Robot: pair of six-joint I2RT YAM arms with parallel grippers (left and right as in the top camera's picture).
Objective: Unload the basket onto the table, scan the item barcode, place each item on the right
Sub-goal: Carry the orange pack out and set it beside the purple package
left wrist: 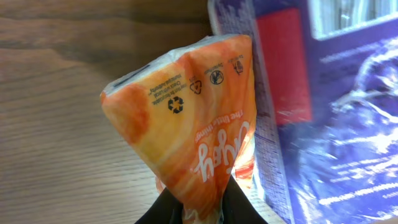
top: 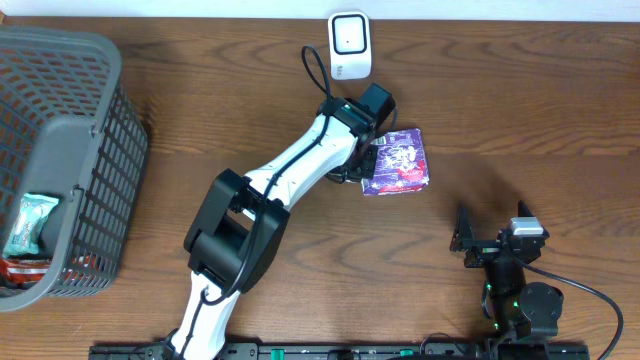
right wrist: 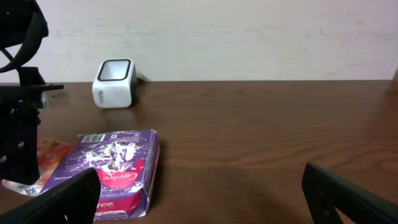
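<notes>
An orange snack packet with white lettering and recycling marks is pinched at its lower end by my left gripper, which is shut on it. The packet hangs low over the wood beside a purple pack. I cannot make out a barcode on the side that shows. Overhead, the left gripper sits at the purple pack's left edge, below the white scanner. The right wrist view shows the orange packet, purple pack and scanner. My right gripper stands open and holds nothing.
A grey mesh basket at the left edge holds more wrapped items. The left arm stretches diagonally across the table's middle. A black cable runs along the left arm. A pale wall lies behind the table.
</notes>
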